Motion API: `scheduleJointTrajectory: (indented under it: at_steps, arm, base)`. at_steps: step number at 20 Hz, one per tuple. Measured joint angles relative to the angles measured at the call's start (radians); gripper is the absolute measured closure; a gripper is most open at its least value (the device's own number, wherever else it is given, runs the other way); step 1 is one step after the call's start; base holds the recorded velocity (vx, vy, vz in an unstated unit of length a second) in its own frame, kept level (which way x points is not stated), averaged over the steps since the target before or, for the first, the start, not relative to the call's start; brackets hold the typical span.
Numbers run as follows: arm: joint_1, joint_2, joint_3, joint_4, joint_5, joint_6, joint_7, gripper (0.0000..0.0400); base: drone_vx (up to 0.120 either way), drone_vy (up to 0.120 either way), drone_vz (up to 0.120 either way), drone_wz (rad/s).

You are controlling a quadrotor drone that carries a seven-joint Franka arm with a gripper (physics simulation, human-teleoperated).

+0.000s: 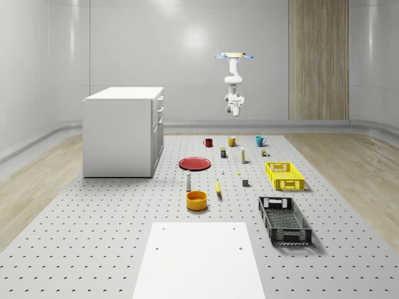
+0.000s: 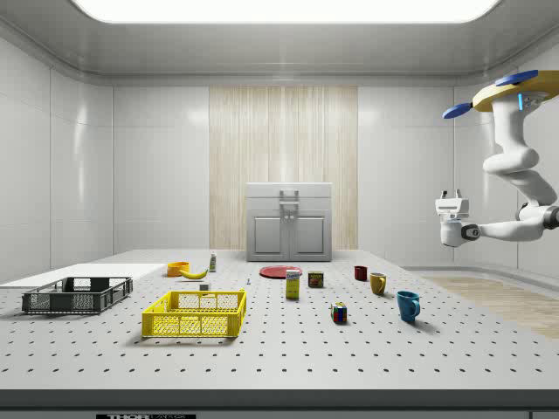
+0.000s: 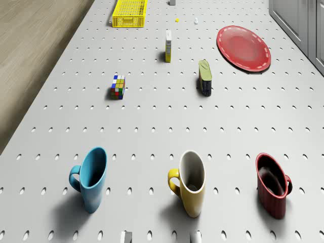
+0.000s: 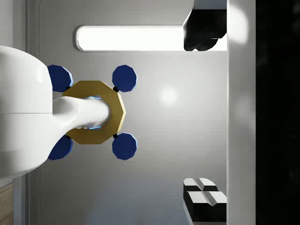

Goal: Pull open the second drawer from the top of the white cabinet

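The white cabinet [image 1: 124,131] stands at the whole-scene view's left, its drawer fronts facing the objects on the table. Its second drawer from the top [image 2: 265,208] is flush with the front and carries a small handle. My drone [image 1: 234,56] hovers high above the far end of the table, over the row of mugs and well away from the cabinet. The arm hangs below it. My gripper [image 2: 452,194] points upward and is open, with nothing between its fingers [image 4: 202,33]. The wrist view looks up at the drone's yellow body [image 4: 96,112].
Below the drone stand a blue mug [image 3: 91,177], a yellow mug [image 3: 190,182] and a red mug [image 3: 273,190]. Further on are a colour cube [image 3: 118,87], a red plate [image 3: 243,48], a yellow basket [image 1: 284,175], a black basket [image 1: 284,220] and an orange bowl [image 1: 196,200].
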Motion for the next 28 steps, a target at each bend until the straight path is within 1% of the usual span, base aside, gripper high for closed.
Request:
scheduleJointTrajectory:
  at_steps: [2, 5, 9, 12, 14, 17, 28]
  arm:
    - [-0.001, 0.003, 0.001, 0.042, 0.000, -0.037, -0.001, 0.0053]
    - [-0.002, 0.019, 0.001, 0.106, 0.001, -0.084, -0.001, 0.0078]
    - [-0.004, 0.047, 0.002, 0.189, 0.001, -0.135, -0.002, 0.0092]
    - [-0.004, 0.065, 0.003, 0.236, 0.002, -0.162, -0.002, 0.0096]
    - [-0.005, 0.073, 0.003, 0.258, 0.002, -0.174, -0.002, 0.0098]
    - [-0.006, 0.081, 0.003, 0.278, 0.002, -0.184, -0.003, 0.0099]
    - [-0.007, 0.085, 0.004, 0.296, 0.002, -0.189, -0.003, 0.0100]
  base:
    - [0.000, 0.000, 0.000, 0.000]
    - [0.000, 0.000, 0.000, 0.000]
    - [0.000, 0.000, 0.000, 0.000]
    - [0.000, 0.000, 0.000, 0.000]
    - [0.040, -0.060, 0.000, 0.000]
    - [0.120, -0.120, 0.027, 0.000]
    - [0.120, -0.120, 0.120, 0.000]
